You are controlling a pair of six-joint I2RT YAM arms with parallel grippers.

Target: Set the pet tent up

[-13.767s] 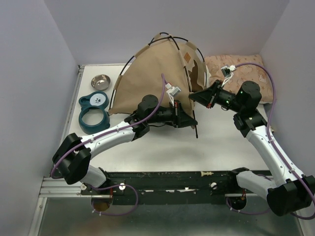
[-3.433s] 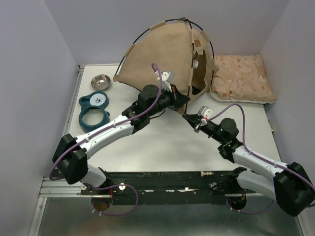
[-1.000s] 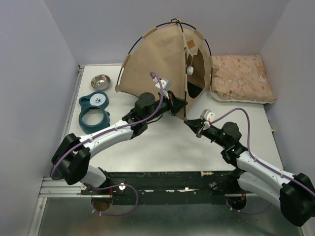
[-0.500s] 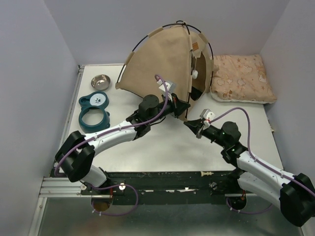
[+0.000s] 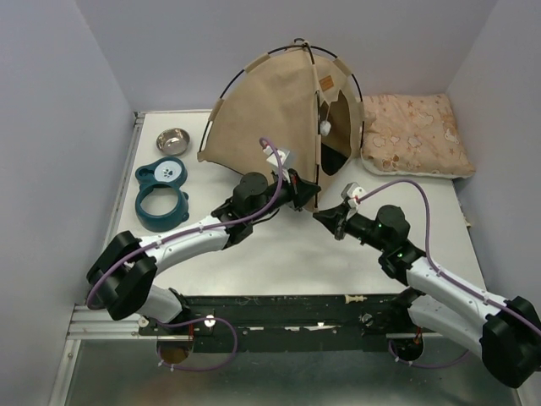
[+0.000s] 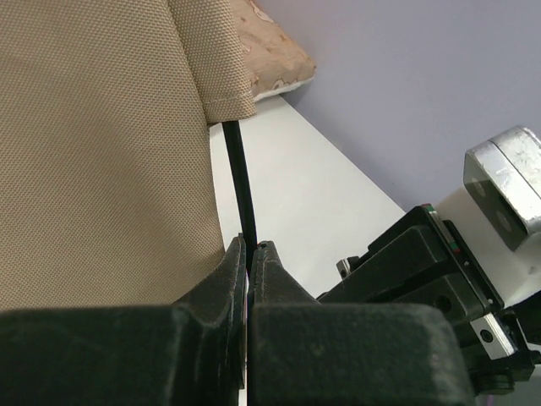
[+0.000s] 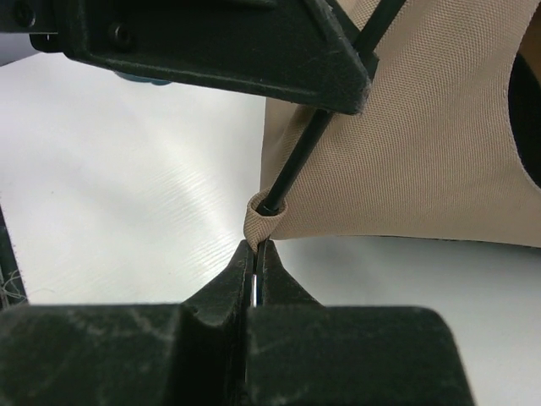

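The tent [image 5: 270,110] is standing at the back of the worktop [image 5: 279,254], just beside a cushion [image 5: 414,135]. Left jaws are pinching its front pole [image 6: 239,178], right jaws the corner loop [image 7: 264,211] — seating the pole tip, seemingly. Next is calling for a gentle release — the pole may spring out.

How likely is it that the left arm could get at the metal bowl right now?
Probably not yet: the left gripper is shut on the black pole of the pet tent. Once released, open table leads to the metal bowl.
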